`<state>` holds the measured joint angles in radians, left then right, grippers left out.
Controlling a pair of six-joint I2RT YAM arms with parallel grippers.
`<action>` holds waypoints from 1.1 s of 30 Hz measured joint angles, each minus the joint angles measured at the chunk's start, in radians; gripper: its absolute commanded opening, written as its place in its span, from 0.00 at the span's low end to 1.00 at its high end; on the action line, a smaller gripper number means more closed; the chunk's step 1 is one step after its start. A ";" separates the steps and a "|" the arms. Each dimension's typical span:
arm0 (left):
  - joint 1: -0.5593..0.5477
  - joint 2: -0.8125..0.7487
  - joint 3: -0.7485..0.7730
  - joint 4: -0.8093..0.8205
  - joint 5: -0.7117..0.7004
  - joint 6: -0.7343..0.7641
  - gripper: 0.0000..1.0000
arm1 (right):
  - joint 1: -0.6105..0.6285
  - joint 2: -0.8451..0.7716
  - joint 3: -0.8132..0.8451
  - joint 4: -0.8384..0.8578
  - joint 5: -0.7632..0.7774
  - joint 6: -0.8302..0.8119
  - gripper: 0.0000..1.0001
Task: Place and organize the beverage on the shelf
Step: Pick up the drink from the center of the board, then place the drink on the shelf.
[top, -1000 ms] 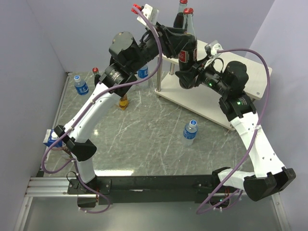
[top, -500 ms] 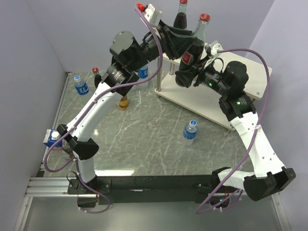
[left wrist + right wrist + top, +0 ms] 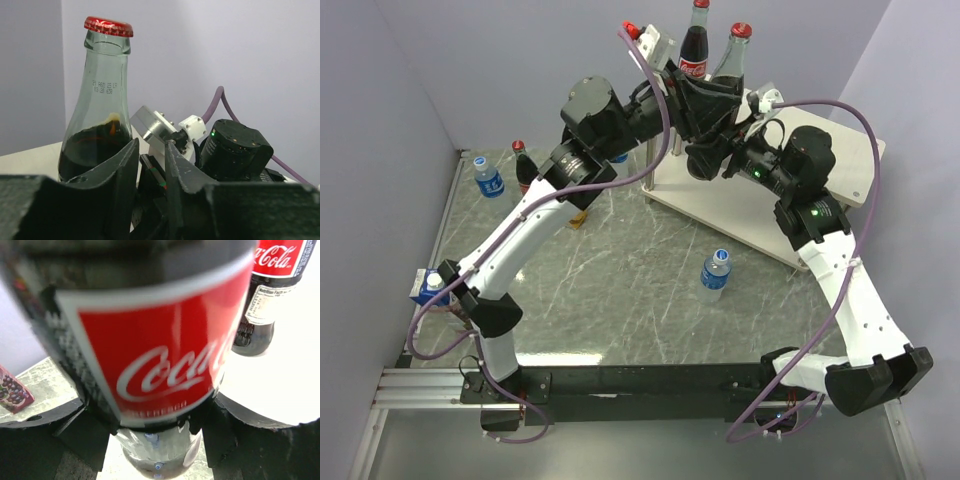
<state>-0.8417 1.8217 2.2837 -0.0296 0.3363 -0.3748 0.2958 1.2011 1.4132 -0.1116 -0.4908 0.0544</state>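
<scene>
My right gripper is shut on the lower body of a red-capped cola bottle and holds it tilted over the left end of the shelf's top board. A second cola bottle stands upright on that board just behind. My left gripper is beside the held bottle, which lies outside its left finger; its jaws stand a narrow gap apart with nothing between them. A third cola bottle stands on the table at the left.
Water bottles stand on the table at the far left and in the middle. A blue-topped juice carton sits at the left edge by the left arm's elbow. A small orange object lies under the left arm. The shelf's lower board juts forward.
The held cola bottle has swung right and tilted beside the upright one. My left gripper has moved right with it, uncovering the third cola bottle on the table.
</scene>
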 measured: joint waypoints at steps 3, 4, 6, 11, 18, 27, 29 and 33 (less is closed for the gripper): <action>0.001 -0.038 -0.046 -0.004 -0.043 0.019 0.39 | -0.009 0.003 0.000 0.000 0.000 0.000 0.00; 0.001 -0.055 -0.063 -0.003 -0.057 0.026 0.42 | -0.014 0.005 0.001 0.002 -0.001 0.001 0.00; 0.003 -0.095 -0.101 -0.001 -0.085 0.044 0.44 | -0.023 0.013 0.007 0.006 -0.001 0.002 0.00; 0.005 -0.180 -0.141 0.002 -0.137 0.087 0.49 | -0.042 0.041 0.016 0.037 0.000 0.016 0.00; 0.005 -0.258 -0.193 -0.001 -0.179 0.134 0.62 | -0.048 0.059 0.024 0.049 0.004 0.018 0.00; 0.005 -0.448 -0.478 -0.063 -0.290 0.234 0.94 | -0.059 0.146 0.108 0.111 0.057 -0.035 0.00; 0.005 -0.517 -0.571 -0.067 -0.323 0.253 0.95 | -0.061 0.165 0.113 0.124 0.072 -0.050 0.00; 0.005 -0.654 -0.730 -0.074 -0.402 0.292 0.95 | -0.065 0.208 0.116 0.140 0.104 -0.068 0.00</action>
<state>-0.8364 1.1679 1.5539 -0.1032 -0.0658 -0.0830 0.2306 1.4086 1.5291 0.0284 -0.3866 -0.0132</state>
